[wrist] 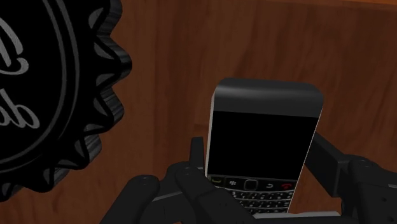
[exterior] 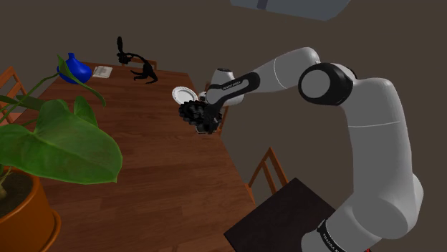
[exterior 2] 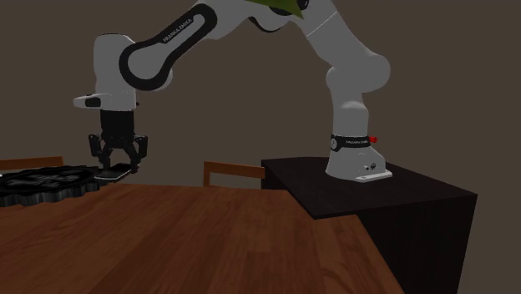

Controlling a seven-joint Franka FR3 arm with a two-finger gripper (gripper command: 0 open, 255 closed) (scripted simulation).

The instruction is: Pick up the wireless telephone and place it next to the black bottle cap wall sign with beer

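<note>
The round black bottle cap sign with a crimped edge [wrist: 44, 95] lies on the brown wooden table [wrist: 178, 51]. Just beside it, the slim black phone with a silver rim and keypad [wrist: 264, 133] is clamped by its sides in the black two-finger gripper [exterior 2: 117, 165]. The phone is probably light, stiff and slick, so the side grip suits it.

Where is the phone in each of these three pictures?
Shoulder view: hard to tell apart from the black tool, near the centre.
Second exterior view: the phone is at the left, clasped in the tool.
Wrist view: in the middle, clasped by the tool.
Shared landmark: the black bottle cap sign beside it.
</note>
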